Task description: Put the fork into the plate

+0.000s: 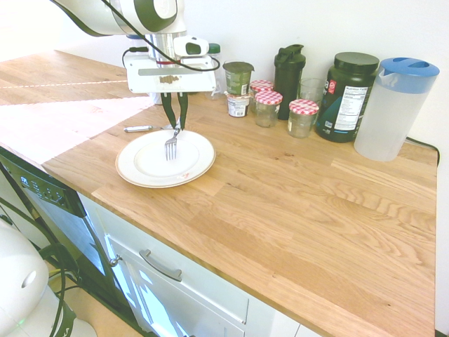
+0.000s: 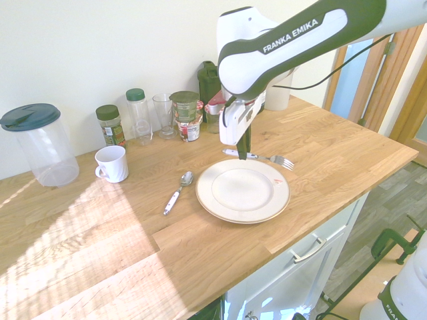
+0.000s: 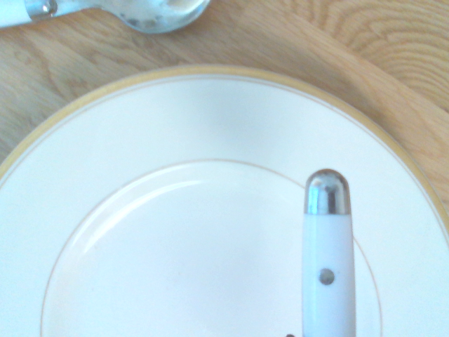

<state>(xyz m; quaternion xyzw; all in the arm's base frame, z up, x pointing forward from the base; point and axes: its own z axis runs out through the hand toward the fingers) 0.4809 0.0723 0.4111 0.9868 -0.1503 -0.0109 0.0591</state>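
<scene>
Above plate (image 1: 151, 172), fork (image 1: 170, 146) clamped in pincer (image 1: 176, 127)

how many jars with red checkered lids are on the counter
3, clustered by the back wall: one hindmost, one in front of it, one nearest the dark supplement tub. More could be hidden behind the robot arm.

Bright daylight fills both exterior views. A washed-out pinkish sun patch lies on the wooden counter (image 1: 295, 203) beyond the plate (image 1: 140, 172) in the first exterior view; in the second, pale sunlit bands cross the wood below the white mug (image 2: 111, 163). Straight edges bow near the frames' borders. The wrist view is soft, with the spoon (image 3: 105, 12) beside the plate blurred.
</scene>
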